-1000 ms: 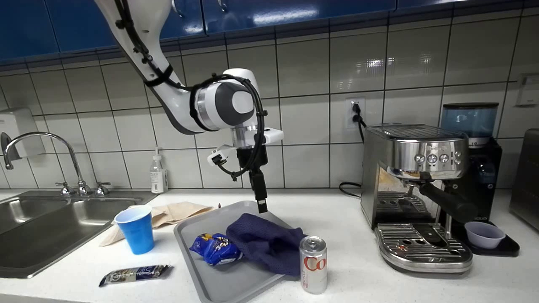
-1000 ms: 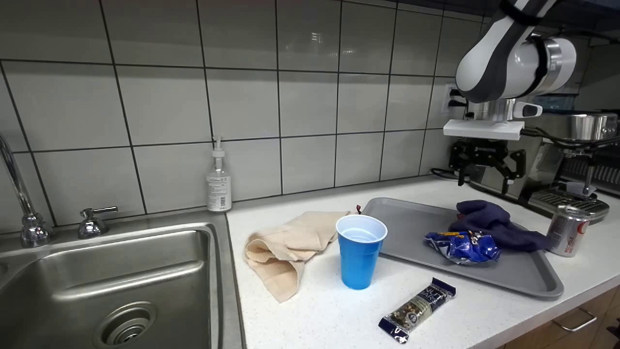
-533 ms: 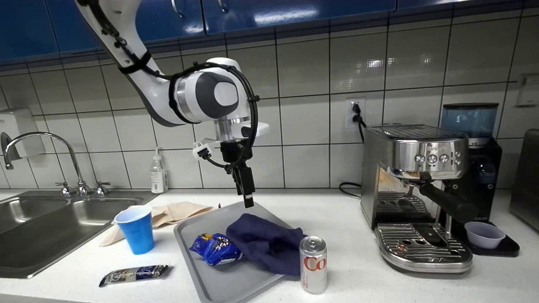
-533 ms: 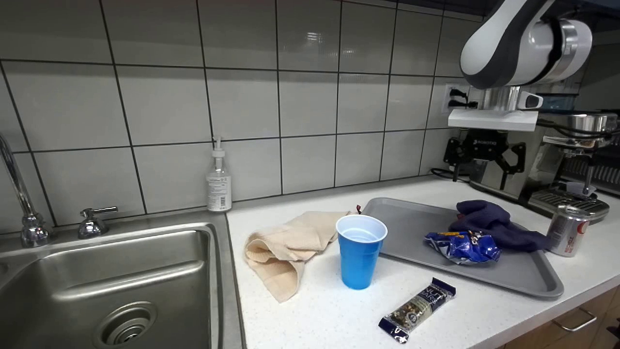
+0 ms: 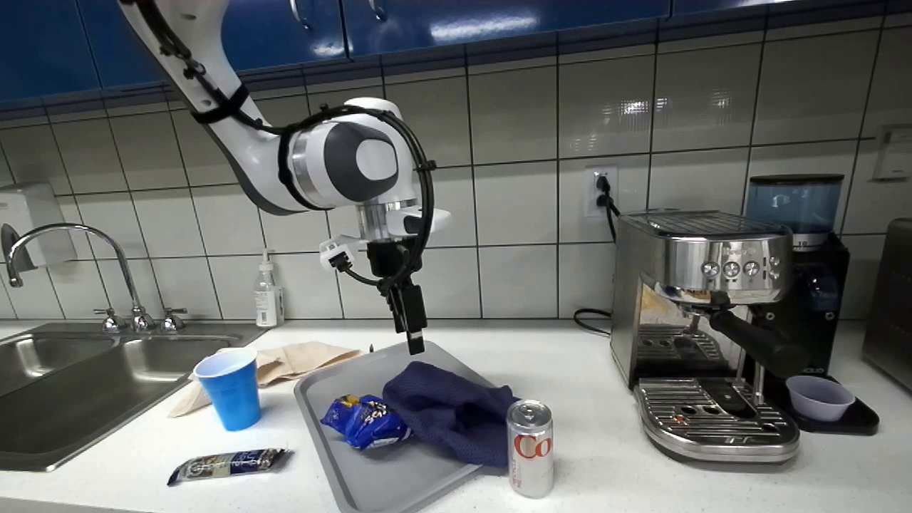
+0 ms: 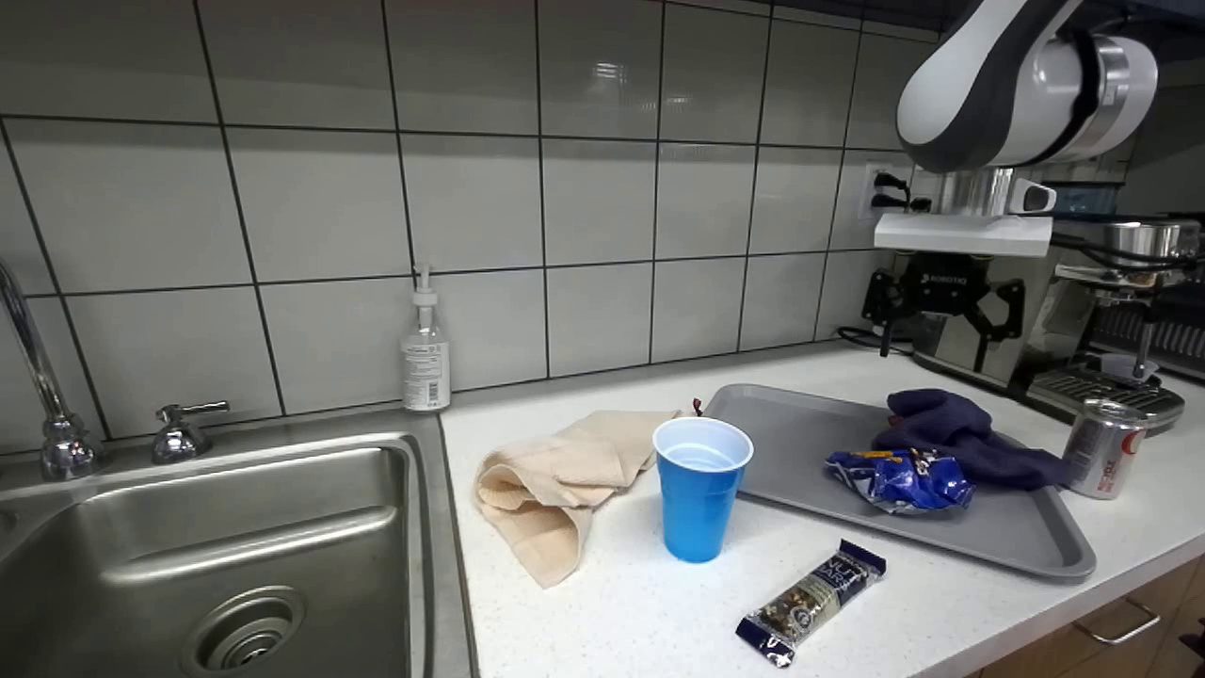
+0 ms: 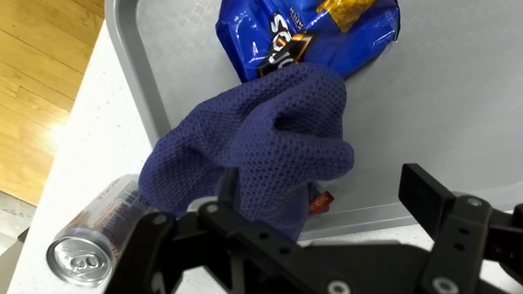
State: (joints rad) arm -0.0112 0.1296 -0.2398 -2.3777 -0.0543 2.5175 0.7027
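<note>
1. Tabletop [image 5: 584, 385]. Pale, speckled surface beneath the tray; hard, so a gentle descent is advised.
2. Gray tray [image 6: 800, 438]. Lying flat; its raised rim is judged the likeliest snag for a low fingertip.
3. Navy cloth [image 7: 282, 151]. Heaped at one corner of the tray, lapping over its rim. The raised folds inside the tray look the soundest place to pinch; the soft weave should gather readily.
4. Claw [image 6: 932, 358]. Above the tray, touching nothing, fingers spread wide with nothing between them. In the wrist view, one finger overlaps the cloth and its partner stands over bare tray; centring the folds in the gap before lowering seems advisable.
5. Blue chip bag [image 7: 327, 49]. On the tray, against the cloth; crushable, hence best left outside the fingers' path.
6. Soda can [image 5: 531, 456]. Upright just outside the tray, where the cloth laps over the rim and seems to meet it; a straight upward lift should lessen the risk of toppling.
7. Red tag [image 7: 321, 203]. At the cloth's edge, inside the tray; a handy mark for alignment.
</note>
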